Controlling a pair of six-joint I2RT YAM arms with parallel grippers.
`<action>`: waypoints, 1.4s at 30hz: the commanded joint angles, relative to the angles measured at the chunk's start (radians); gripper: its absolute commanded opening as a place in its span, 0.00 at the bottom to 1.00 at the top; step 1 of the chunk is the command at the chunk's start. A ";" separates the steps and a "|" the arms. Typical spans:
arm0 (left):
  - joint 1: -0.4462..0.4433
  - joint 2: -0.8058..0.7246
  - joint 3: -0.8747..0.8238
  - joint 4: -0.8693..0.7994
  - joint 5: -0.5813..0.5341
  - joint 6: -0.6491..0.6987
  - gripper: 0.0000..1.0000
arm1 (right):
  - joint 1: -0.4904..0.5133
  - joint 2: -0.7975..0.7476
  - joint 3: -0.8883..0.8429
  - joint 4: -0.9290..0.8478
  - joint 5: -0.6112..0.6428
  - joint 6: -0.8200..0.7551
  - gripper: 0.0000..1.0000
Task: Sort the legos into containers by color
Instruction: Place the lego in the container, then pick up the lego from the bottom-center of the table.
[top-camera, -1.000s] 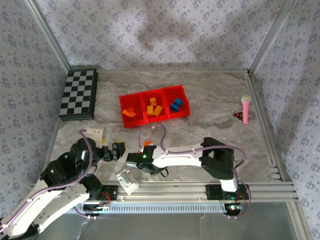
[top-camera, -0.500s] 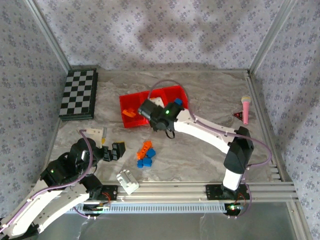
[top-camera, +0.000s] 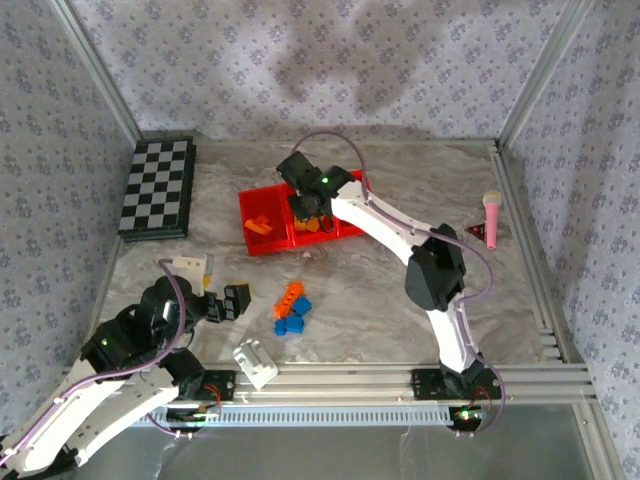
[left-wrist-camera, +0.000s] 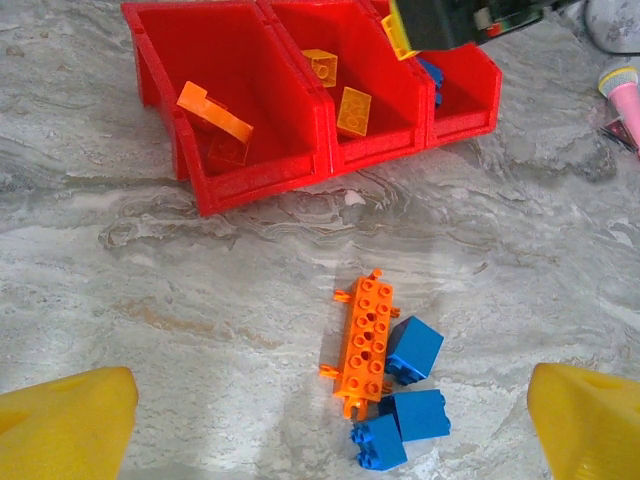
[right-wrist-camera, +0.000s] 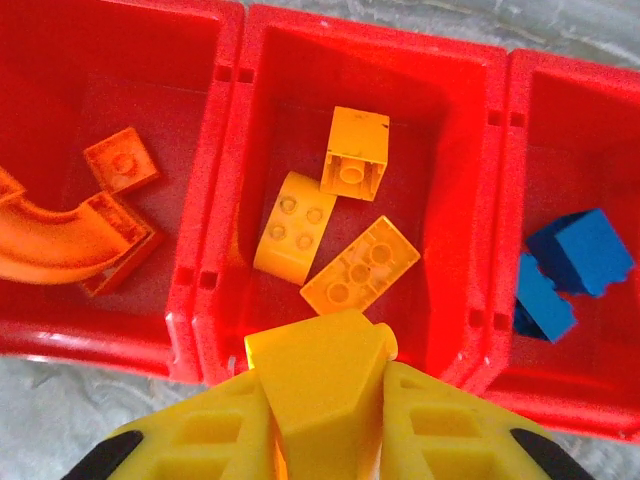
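1. Marbled grey tabletop (top-camera: 400, 300) runs from the arm bases to the patterned walls. Nearest, the left gripper (top-camera: 233, 300) hovers high beside a white block (top-camera: 256, 363), its yellow fingers (left-wrist-camera: 66, 425) spread wide with nothing between them
2. Just beyond it lie loose legos: an orange plate (left-wrist-camera: 364, 345) touching three blue bricks (left-wrist-camera: 415, 350), unsorted on the table
3. Farther on, the right gripper (top-camera: 307, 203) hangs over the row of red bins (left-wrist-camera: 262, 183), pinching a yellow brick (right-wrist-camera: 318, 365) firmly between its fingers
4. In the right wrist view, that brick sits above the near wall of the middle bin (right-wrist-camera: 300, 120). Three yellow pieces (right-wrist-camera: 290, 238) already lie in it, with orange pieces (right-wrist-camera: 60, 245) in the left bin and blue ones (right-wrist-camera: 575, 255) in the right
5. The drop looks best made a touch deeper, so the brick clears the near rim. It should be centred between the dividers and released low, since a high release could bounce it into a neighbouring colour
6. Off to the far sides, the checkered board (top-camera: 157, 188) and pink microphone (top-camera: 492, 215) play no part
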 joint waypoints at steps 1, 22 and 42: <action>-0.008 -0.002 -0.004 -0.007 -0.022 -0.008 1.00 | -0.035 0.060 0.067 0.010 -0.088 -0.014 0.26; -0.007 0.007 -0.002 -0.007 -0.032 -0.005 1.00 | -0.065 0.102 0.123 -0.029 -0.141 0.031 0.51; -0.007 0.007 -0.003 -0.007 -0.027 -0.006 1.00 | 0.154 -0.328 -0.398 0.119 -0.028 0.238 0.80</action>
